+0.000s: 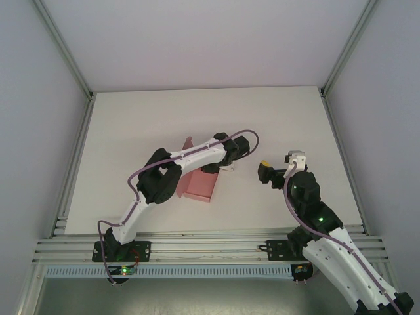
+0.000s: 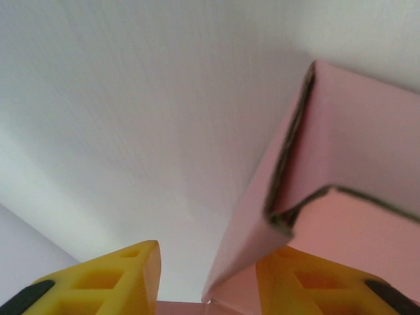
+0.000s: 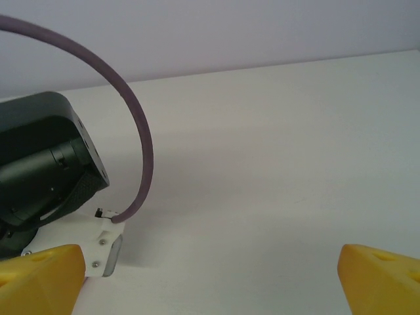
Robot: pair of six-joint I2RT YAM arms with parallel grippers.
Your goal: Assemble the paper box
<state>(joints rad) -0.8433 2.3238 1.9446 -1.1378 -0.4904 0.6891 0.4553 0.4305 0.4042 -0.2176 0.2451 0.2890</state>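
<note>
Centre-left on the white desk (image 1: 275, 118): the pink paper box (image 1: 197, 187) lies partly under the left arm (image 1: 193, 156), with a flap raised at its far end. Left end effector (image 2: 209, 257) sits at the box's right edge, yellow fingers (image 2: 121, 282) spread. In the left wrist view a folded pink wall rises close against one finger, with bare desk between it and the other, so nothing is pinched. The wall's corner is doubled over, dark cut edge showing. Right end effector (image 1: 266, 172) hovers just right of the left wrist, apart from the box, spread wide on nothing. A purple cable (image 3: 141, 138) arcs off the left wrist housing.
</note>
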